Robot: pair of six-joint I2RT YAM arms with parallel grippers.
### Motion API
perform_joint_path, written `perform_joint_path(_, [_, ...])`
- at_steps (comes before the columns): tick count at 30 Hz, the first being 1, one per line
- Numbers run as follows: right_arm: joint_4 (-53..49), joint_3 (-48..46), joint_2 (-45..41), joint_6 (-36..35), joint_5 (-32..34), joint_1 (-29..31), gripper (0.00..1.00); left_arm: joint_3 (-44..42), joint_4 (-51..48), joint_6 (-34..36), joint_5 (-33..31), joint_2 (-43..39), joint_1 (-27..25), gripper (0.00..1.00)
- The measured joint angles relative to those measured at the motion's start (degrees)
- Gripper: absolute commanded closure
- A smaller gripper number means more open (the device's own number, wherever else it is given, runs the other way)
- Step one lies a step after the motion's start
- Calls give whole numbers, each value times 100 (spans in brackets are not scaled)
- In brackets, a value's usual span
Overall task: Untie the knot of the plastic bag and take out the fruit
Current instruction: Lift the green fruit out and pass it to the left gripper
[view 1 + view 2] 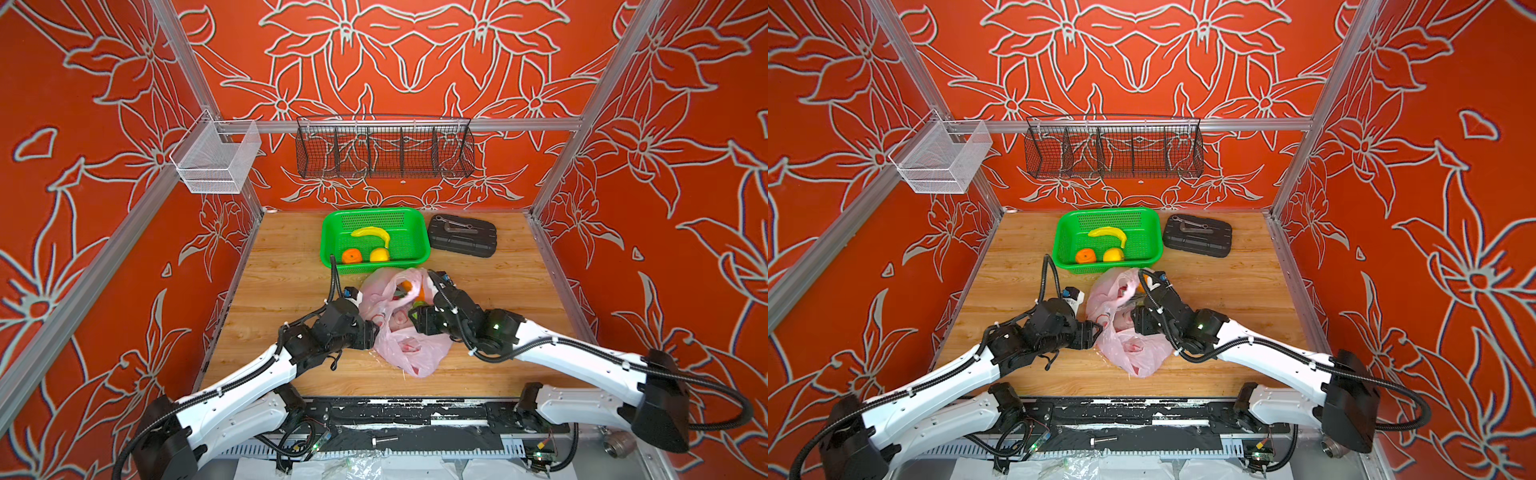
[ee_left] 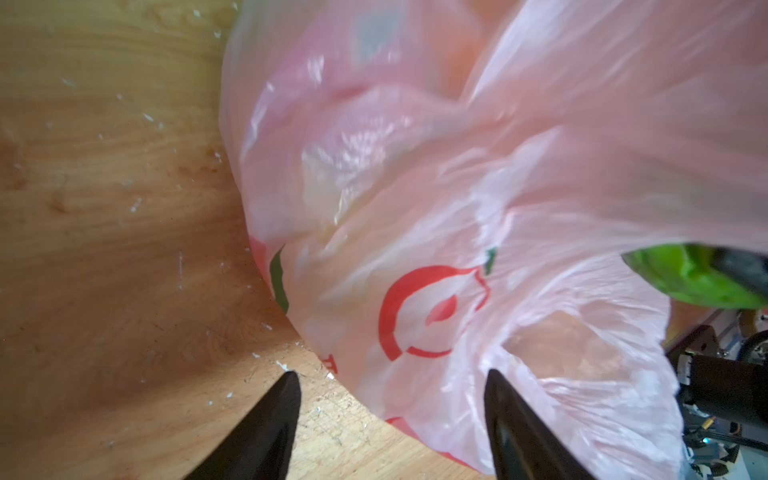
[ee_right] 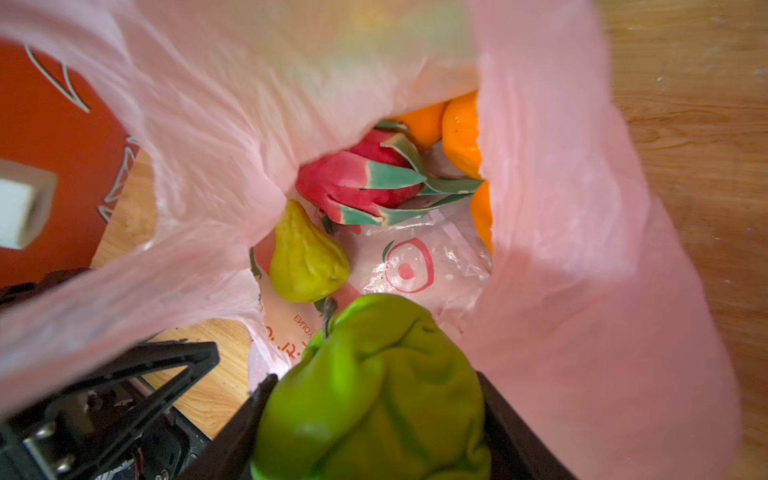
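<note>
The pink plastic bag [image 1: 409, 353] [image 1: 1133, 349] lies mid-table with its mouth gaping; no knot is in view. My right gripper [image 3: 374, 376] [image 1: 415, 313] is inside the mouth, shut on a wrinkled green fruit [image 3: 374, 395] [image 2: 698, 278]. Deeper in the bag lie a dragon fruit [image 3: 353, 178], a yellow-green pear-shaped fruit [image 3: 305, 257] and oranges [image 3: 459, 133]. My left gripper [image 2: 392, 374] [image 1: 376, 332] is at the bag's left side, open. One fingertip is over the wood, the other over the bag's film [image 2: 415, 187], and it grips nothing.
Behind the bag a green basket [image 1: 332, 232] holds a banana [image 1: 372, 232], an orange [image 1: 351, 256] and a yellow fruit [image 1: 379, 254]. To its right lies a black case [image 1: 462, 235] with a wrench on it. Wire baskets [image 1: 384, 147] hang on the back wall.
</note>
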Motion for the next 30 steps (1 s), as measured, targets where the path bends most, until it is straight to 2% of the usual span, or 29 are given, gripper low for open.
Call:
perform_joint_path(7, [-297, -57, -968, 166, 149, -444, 35, 623, 28, 520, -57, -420, 0, 28])
perform_joint_path(13, [-393, -52, -1440, 328, -9, -1115, 36, 1314, 264, 1231, 247, -385, 0, 26])
perform_joint_path(20, [-439, 313, -1499, 459, -647, -1676, 36, 2155, 721, 2218, 973, 407, 0, 21])
perform_joint_path(30, [-219, 1054, -1403, 605, -1698, -1845, 37, 3176, 1163, 3254, 2072, 1681, 0, 9])
